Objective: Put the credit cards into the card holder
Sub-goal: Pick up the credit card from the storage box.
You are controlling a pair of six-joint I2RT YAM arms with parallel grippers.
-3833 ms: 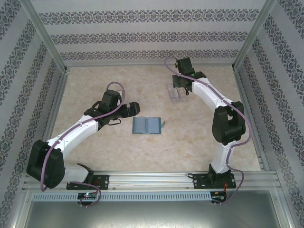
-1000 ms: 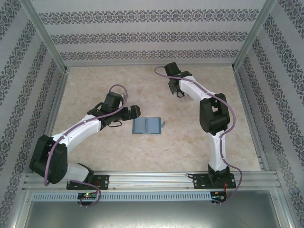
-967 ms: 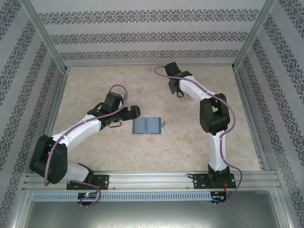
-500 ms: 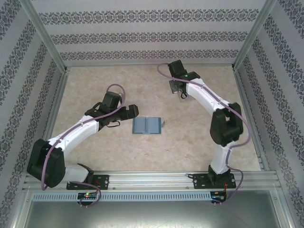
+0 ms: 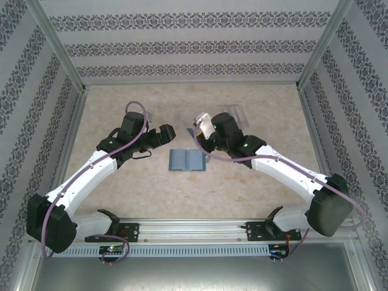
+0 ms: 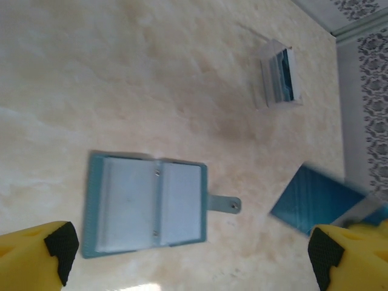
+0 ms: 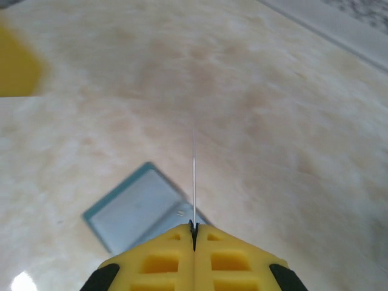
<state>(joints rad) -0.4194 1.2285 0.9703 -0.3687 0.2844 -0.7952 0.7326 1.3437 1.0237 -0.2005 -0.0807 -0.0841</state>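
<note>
The card holder lies open and flat mid-table, its pale grey-blue pockets up and its strap pointing right. My right gripper hovers just behind its right side, shut on a thin teal-blue credit card. In the right wrist view that card shows edge-on above the shut fingertips, with the holder below. My left gripper stands open to the left of the holder, nothing between its fingers. More cards stand in the clear box.
The clear plastic box sits at the back, right of centre. Patterned walls and metal posts ring the marble-look table. The two grippers are close together over the holder.
My right arm swung from the clear box at the back down to the card holder, carrying a card. My left gripper rose a little, still open.
</note>
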